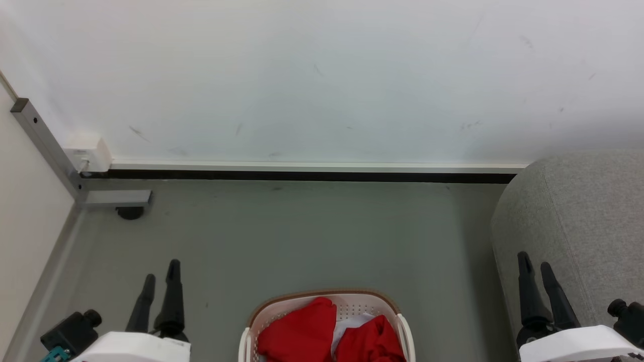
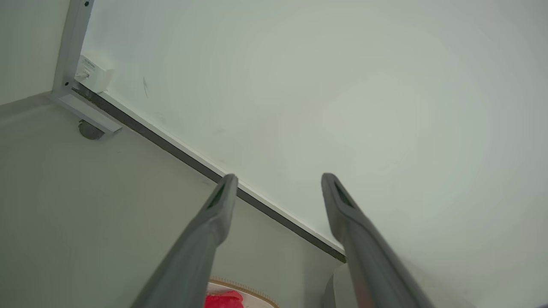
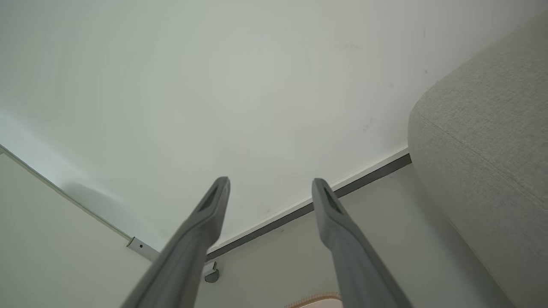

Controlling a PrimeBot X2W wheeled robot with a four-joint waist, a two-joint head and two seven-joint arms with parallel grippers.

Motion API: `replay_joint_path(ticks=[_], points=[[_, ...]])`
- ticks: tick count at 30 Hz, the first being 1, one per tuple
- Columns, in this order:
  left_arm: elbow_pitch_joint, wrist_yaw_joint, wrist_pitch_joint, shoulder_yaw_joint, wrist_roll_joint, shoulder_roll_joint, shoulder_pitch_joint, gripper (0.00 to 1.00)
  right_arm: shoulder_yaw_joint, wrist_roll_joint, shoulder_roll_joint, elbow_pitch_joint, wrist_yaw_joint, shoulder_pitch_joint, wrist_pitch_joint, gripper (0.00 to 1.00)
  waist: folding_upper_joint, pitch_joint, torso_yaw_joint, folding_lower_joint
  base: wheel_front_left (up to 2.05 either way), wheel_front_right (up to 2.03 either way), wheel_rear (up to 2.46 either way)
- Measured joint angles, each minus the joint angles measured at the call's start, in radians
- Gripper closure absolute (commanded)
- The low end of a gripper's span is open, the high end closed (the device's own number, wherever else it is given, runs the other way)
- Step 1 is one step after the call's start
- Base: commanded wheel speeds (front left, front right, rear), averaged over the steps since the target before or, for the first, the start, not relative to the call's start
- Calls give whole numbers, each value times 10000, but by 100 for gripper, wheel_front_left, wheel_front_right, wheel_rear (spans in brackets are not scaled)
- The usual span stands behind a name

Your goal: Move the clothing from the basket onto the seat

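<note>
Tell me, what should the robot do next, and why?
Probably swing the right gripper inward and down toward the clothing. It and the left gripper are both open and empty, the clothing lies in the basket between them, and the seat stands on the right gripper's side.

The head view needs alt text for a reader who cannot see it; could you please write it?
Red clothing lies in a white basket on the floor at bottom centre. The left gripper and the right gripper flank it, open and empty; the grey seat stands at the right, by a white wall.
</note>
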Motion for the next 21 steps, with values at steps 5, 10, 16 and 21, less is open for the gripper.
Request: replay_joint_path(ticks=[5,10,16,21], points=[[54,138,-121,-38,621,6,4,0,4,-1024,-4,366,0,0,-148,0,0,-10,11,0,0,0,0],[125,167,-293,-142,1210,21,23,0,23,-1718,-10,529,0,-14,-268,0,0,-22,11,0,0,0,0],[182,163,-460,-203,1841,104,67,0,138,-2414,-15,648,0,-35,-445,0,-1,-29,-6,0,0,0,0],[186,163,-562,-257,2351,138,67,0,255,-3009,-19,769,0,-73,-560,0,0,-26,-9,0,0,0,0]])
